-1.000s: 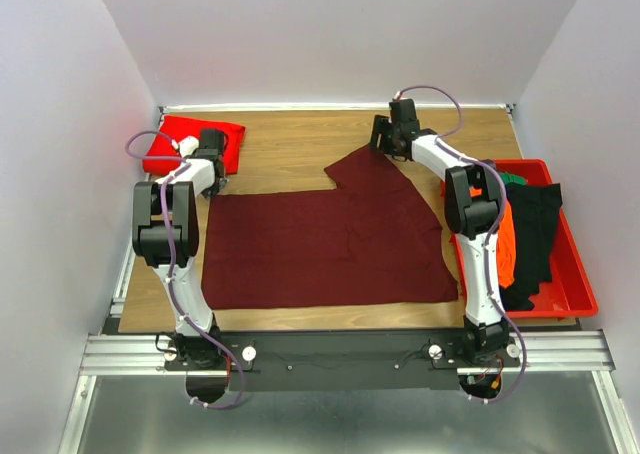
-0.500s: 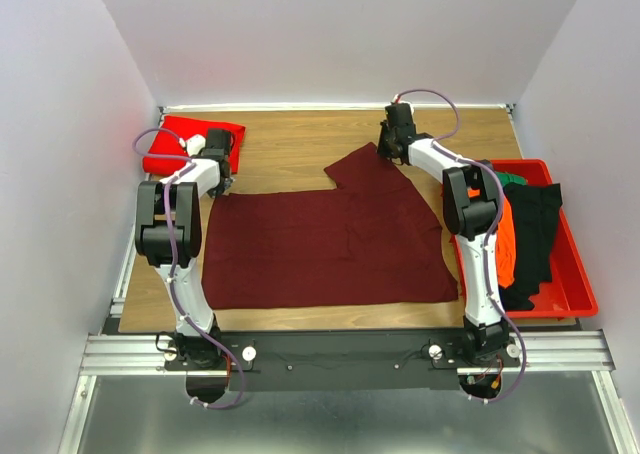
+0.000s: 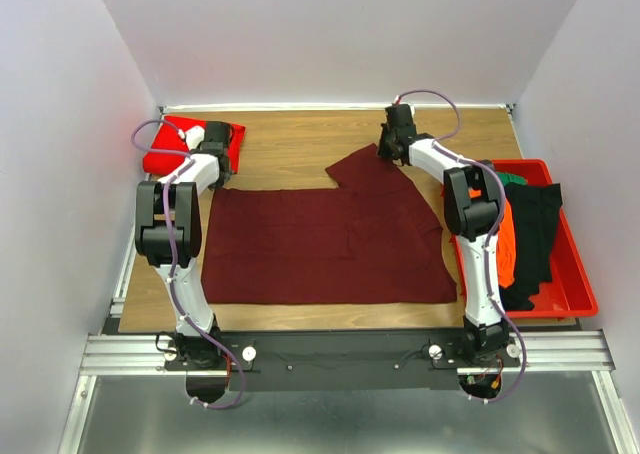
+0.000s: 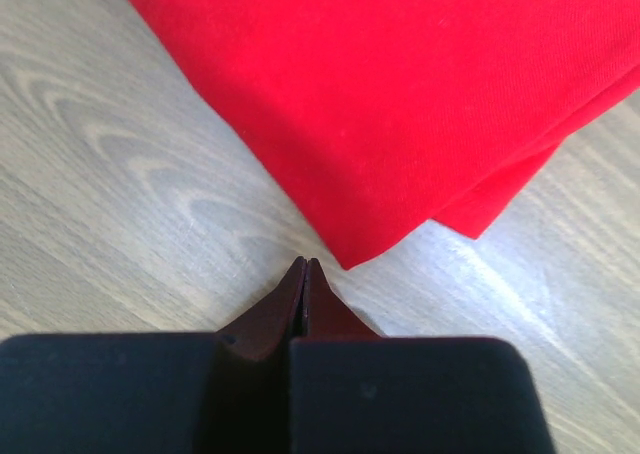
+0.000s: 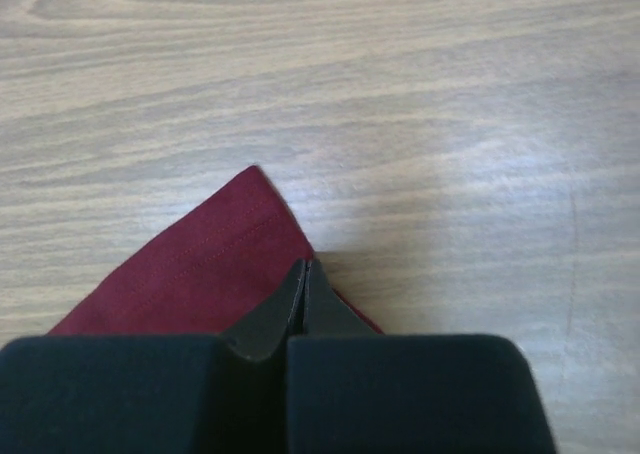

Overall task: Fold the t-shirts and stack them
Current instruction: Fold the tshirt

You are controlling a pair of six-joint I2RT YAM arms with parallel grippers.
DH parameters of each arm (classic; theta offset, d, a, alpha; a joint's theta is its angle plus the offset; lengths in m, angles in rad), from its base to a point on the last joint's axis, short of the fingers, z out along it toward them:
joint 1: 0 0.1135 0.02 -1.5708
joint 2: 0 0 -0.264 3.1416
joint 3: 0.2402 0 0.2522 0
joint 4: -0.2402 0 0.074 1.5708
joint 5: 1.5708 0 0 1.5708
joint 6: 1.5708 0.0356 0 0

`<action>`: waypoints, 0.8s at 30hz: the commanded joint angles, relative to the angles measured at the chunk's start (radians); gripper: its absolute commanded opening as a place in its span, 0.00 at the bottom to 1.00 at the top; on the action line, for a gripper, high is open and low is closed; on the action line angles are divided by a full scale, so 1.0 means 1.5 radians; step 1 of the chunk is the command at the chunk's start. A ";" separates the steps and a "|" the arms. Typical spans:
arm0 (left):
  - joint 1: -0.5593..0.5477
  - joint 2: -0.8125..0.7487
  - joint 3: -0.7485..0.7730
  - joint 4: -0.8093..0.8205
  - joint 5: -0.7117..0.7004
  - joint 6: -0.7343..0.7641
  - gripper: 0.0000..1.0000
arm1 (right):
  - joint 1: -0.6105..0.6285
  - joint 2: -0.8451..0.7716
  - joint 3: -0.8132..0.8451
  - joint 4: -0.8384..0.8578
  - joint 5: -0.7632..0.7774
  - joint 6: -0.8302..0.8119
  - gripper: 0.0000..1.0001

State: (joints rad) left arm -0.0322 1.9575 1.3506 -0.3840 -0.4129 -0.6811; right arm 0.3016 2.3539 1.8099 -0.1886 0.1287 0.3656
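Observation:
The dark maroon t-shirt (image 3: 330, 244) lies spread flat across the middle of the table, one sleeve pointing to the back. My right gripper (image 3: 383, 154) (image 5: 305, 266) is down on that sleeve's tip (image 5: 215, 254), shut on its hemmed edge. The bright red t-shirt (image 3: 170, 144) (image 4: 400, 94) lies folded at the back left corner. Just off the red shirt's corner, over bare wood, my left gripper (image 3: 222, 159) (image 4: 305, 264) is shut on the maroon shirt's corner.
A red bin (image 3: 570, 284) stands at the right table edge. It holds black cloth (image 3: 535, 234), orange cloth (image 3: 505, 244) and a bit of green. White walls close in the back and both sides.
My right gripper has closed on the maroon sleeve tip. The left gripper, shut throughout, has pulled the maroon shirt's corner back toward the red shirt.

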 commanded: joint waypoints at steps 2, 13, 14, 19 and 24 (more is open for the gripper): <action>0.001 0.011 0.027 0.004 -0.024 0.009 0.00 | 0.007 -0.049 -0.015 -0.033 0.048 -0.010 0.01; 0.002 0.031 0.064 0.004 -0.028 0.021 0.00 | 0.004 -0.054 0.049 -0.034 0.079 -0.035 0.01; 0.003 0.037 0.077 0.003 -0.030 0.023 0.00 | 0.002 -0.055 0.058 -0.033 0.082 -0.039 0.00; 0.006 0.057 0.112 -0.003 -0.025 0.028 0.00 | -0.005 -0.062 0.071 -0.033 0.086 -0.041 0.00; 0.010 0.068 0.141 -0.003 -0.021 0.036 0.00 | -0.011 -0.073 0.071 -0.034 0.090 -0.041 0.00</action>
State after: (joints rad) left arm -0.0269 2.0392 1.5211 -0.3946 -0.4179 -0.6468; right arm 0.2939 2.3035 1.8839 -0.2317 0.2237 0.3187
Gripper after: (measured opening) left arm 0.004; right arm 0.005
